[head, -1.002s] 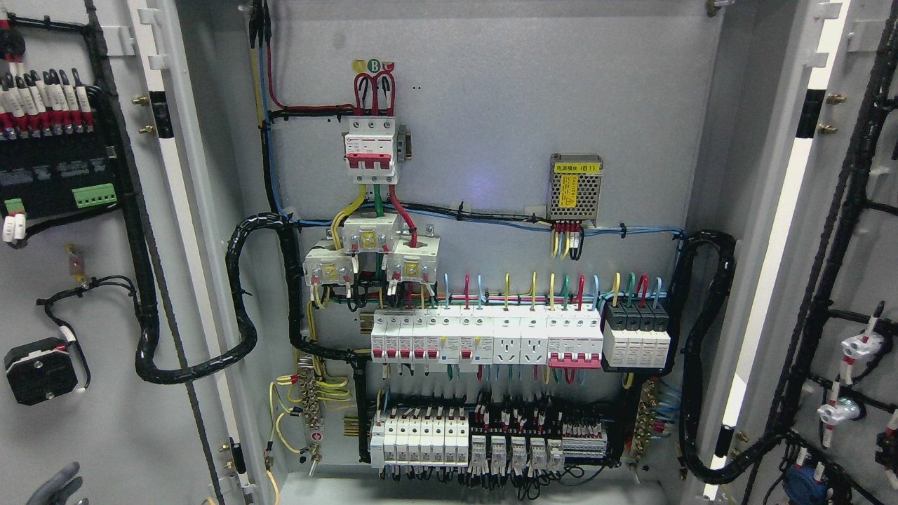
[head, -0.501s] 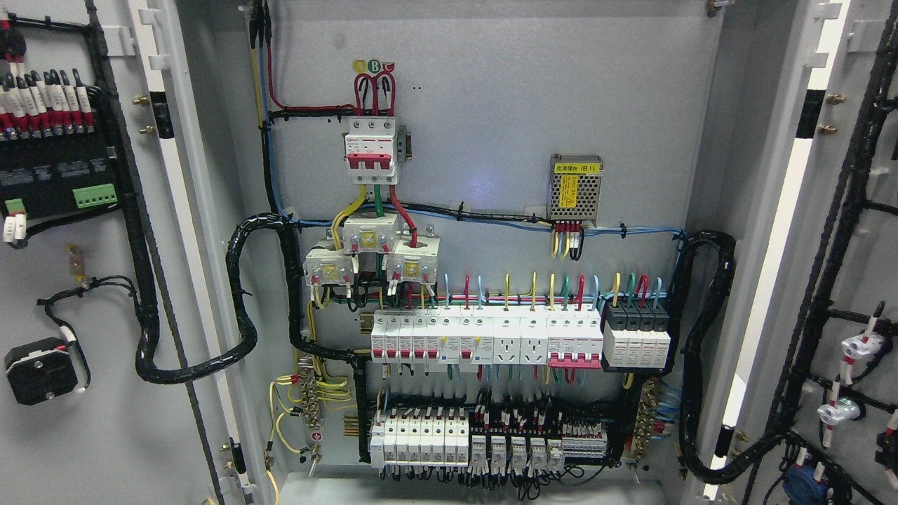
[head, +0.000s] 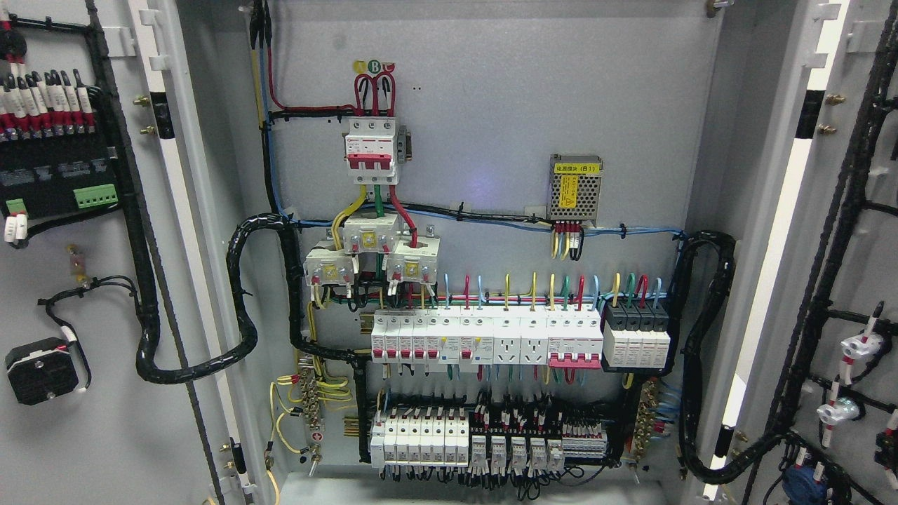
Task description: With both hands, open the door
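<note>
**Kid:** Where are the robot's hands?

**Friend:** No hand shows in this picture, left or right, so I cannot tell if the fingers are apart or together.

**Kid:** Where are the doors?

**Friend:** Both are swung wide open. The left door [head: 84, 280] fills the left edge of the frame, and the right door [head: 856, 245] fills the right edge.

**Kid:** What is in the middle?

**Friend:** The grey cabinet [head: 491, 105], with a white and red breaker [head: 370, 151] at the upper middle, a long row of switches [head: 484, 340] lower down, and a thick black cable bundle [head: 242, 301] looping to the left door.
</note>
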Tool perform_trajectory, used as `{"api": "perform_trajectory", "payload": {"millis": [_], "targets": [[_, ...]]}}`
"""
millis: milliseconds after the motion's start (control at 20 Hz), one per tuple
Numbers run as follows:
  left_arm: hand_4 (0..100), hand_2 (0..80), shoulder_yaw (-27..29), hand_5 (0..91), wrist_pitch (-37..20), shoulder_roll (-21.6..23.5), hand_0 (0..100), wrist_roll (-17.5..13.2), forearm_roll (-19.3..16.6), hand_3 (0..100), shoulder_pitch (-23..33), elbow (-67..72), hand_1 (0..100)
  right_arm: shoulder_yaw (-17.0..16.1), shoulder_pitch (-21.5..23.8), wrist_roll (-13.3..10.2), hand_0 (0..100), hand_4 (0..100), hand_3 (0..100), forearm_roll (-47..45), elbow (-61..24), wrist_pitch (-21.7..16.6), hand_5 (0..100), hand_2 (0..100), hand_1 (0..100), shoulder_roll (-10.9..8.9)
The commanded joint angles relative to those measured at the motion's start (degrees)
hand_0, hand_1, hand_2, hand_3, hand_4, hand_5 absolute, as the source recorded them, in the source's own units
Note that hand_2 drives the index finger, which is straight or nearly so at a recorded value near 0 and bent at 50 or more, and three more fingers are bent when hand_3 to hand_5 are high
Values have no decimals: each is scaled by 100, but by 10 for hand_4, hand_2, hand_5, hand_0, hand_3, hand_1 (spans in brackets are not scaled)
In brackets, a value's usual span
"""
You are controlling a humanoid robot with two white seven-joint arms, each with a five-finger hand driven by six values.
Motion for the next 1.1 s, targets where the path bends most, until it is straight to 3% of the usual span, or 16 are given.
{"api": "perform_trajectory", "payload": {"millis": [0, 250, 701, 901, 1052], "targets": [[0, 0, -414, 0, 245, -156, 120, -35, -55, 0, 619, 12, 389, 997, 123, -143, 47, 0, 0, 165, 1337, 6, 0, 0, 0, 437], [0, 0, -537, 0, 651, -280, 120, -35, -91, 0, 944, 266, 389, 1261, -105, -179, 48, 0, 0, 174, 2619, 41, 0, 0, 0, 736], [0, 0, -994, 0, 659, -376, 120, -44, -82, 0, 954, 1461, 389, 1578, -1089, -170, 48, 0, 0, 541, 5528, 155, 0, 0, 0, 1667], [0, 0, -1082, 0, 642, -534, 120, -131, -152, 0, 857, 2049, 389, 1535, -1652, -170, 47, 0, 0, 1034, 6838, 384, 0, 0, 0, 2159], [0, 0, -1117, 0, 589, -797, 120, -333, -336, 0, 647, 2733, 389, 1473, -1933, -196, 47, 0, 0, 1105, 7454, 962, 0, 0, 0, 2397]]}}
